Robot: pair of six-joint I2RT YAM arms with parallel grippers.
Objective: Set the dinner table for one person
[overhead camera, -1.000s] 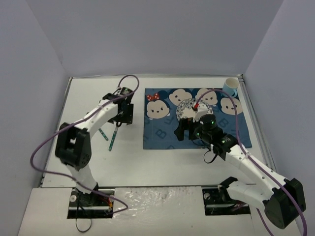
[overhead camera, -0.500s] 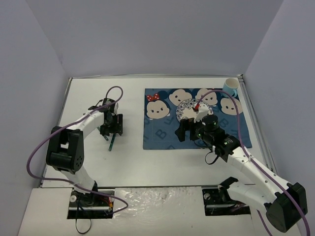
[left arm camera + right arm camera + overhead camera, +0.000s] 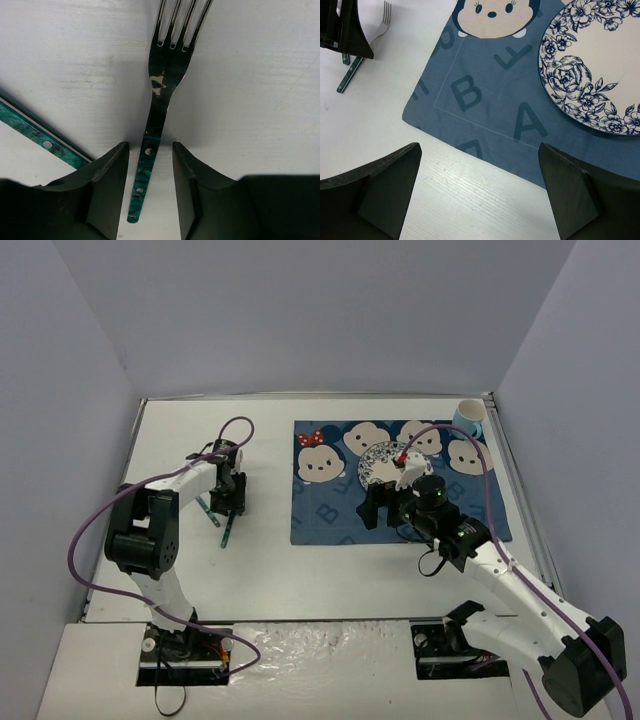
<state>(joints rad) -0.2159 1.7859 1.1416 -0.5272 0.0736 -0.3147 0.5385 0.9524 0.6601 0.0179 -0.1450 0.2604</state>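
Fingers of the left gripper [image 3: 150, 150] stand narrowly apart on either side of the fork [image 3: 162, 85]. They straddle its green-patterned handle with a sliver of white showing on each side, so they bracket it but do not pinch it yet. The fork lies flat on the dinner table [image 3: 260, 100], tines pointing away from the wrist. A second green-handled utensil [image 3: 30, 132] (probably the knife, though its working end is outside the wrist view) lies at an angle just beside it, close to the left finger.

Farther out, the overhead view puts both pieces on the bare white top to the left of the blue placemat [image 3: 485, 90]. They are well apart from the flowered plate [image 3: 590, 65], which sits toward the mat's far side. A cup [image 3: 468, 418] stands near the table's far right corner. The right gripper [image 3: 479, 150] hangs over the mat on the near side of the plate, spread wide and holding nothing.

The step in hand looks like picking up the fork: the plate is placed, the cutlery is not. The next move calls for a square squeeze on the thin handle, with the fingertips low against the table. A straight lift would avoid dragging the neighbouring utensil. The fork then has to be carried across and laid on the mat beside the plate.
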